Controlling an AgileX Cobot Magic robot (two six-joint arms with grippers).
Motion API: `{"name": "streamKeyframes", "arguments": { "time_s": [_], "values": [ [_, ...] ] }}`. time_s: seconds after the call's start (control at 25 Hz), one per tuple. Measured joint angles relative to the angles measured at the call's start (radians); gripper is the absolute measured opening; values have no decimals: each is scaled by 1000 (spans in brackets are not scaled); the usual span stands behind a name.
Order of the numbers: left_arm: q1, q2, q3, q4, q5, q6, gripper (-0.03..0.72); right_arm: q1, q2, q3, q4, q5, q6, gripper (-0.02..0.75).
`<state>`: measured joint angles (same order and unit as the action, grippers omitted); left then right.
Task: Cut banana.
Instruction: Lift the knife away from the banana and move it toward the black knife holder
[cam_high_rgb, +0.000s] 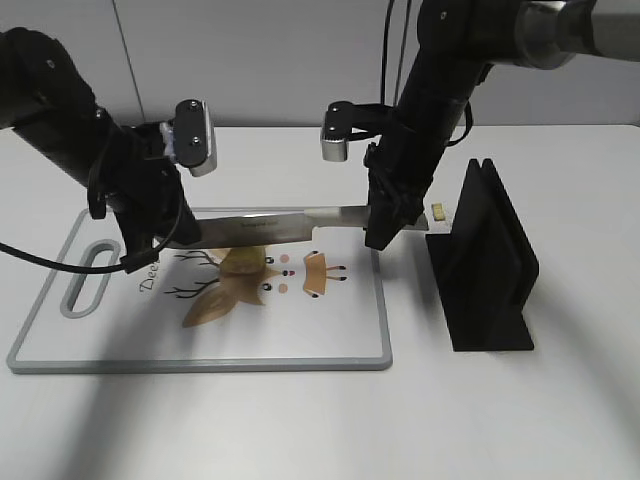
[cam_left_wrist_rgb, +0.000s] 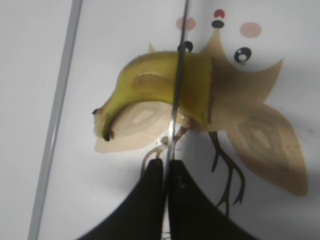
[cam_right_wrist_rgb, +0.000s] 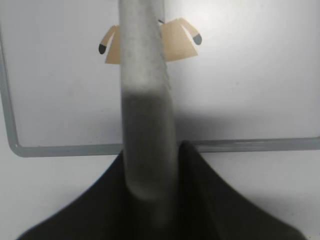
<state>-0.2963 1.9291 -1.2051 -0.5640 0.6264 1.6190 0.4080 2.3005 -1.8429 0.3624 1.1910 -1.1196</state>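
Observation:
A short, curved piece of yellow banana (cam_left_wrist_rgb: 150, 85) lies on the white cutting board (cam_high_rgb: 330, 335), over its deer print; in the exterior view the banana (cam_high_rgb: 243, 262) sits just under the blade. A long steel knife (cam_high_rgb: 270, 226) hangs level above the board. My left gripper (cam_left_wrist_rgb: 167, 167) is shut on the blade's tip end, and the thin edge of the knife (cam_left_wrist_rgb: 177, 75) crosses the middle of the banana. My right gripper (cam_right_wrist_rgb: 155, 155) is opening around the grey knife handle (cam_right_wrist_rgb: 145, 100) at the board's right edge. I cannot tell whether the blade touches the banana.
A black knife stand (cam_high_rgb: 485, 265) is upright on the table right of the board, close to my right arm. A small pale object (cam_high_rgb: 438, 210) lies beside it. The board has a handle slot (cam_high_rgb: 85, 275) at its left end.

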Motion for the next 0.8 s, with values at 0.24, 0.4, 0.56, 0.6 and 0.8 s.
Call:
{"name": "streamKeyframes", "arguments": {
  "time_s": [0.24,0.4,0.56,0.6,0.8],
  "values": [
    [1,13,-7,0,1,0,-10,0,5,-2,0,-5,0,204],
    [1,14,-8,10,-9,1,-10,0,22,-3,2,-9,-3,205],
    [1,14,-8,20,-25,2,-10,0,35,-5,8,-16,-8,207],
    [1,15,-8,21,-27,3,-10,0,39,-5,8,-16,-8,207],
    [1,39,-18,23,-28,9,-10,-1,52,-6,9,-16,-8,207]
  ]
}}
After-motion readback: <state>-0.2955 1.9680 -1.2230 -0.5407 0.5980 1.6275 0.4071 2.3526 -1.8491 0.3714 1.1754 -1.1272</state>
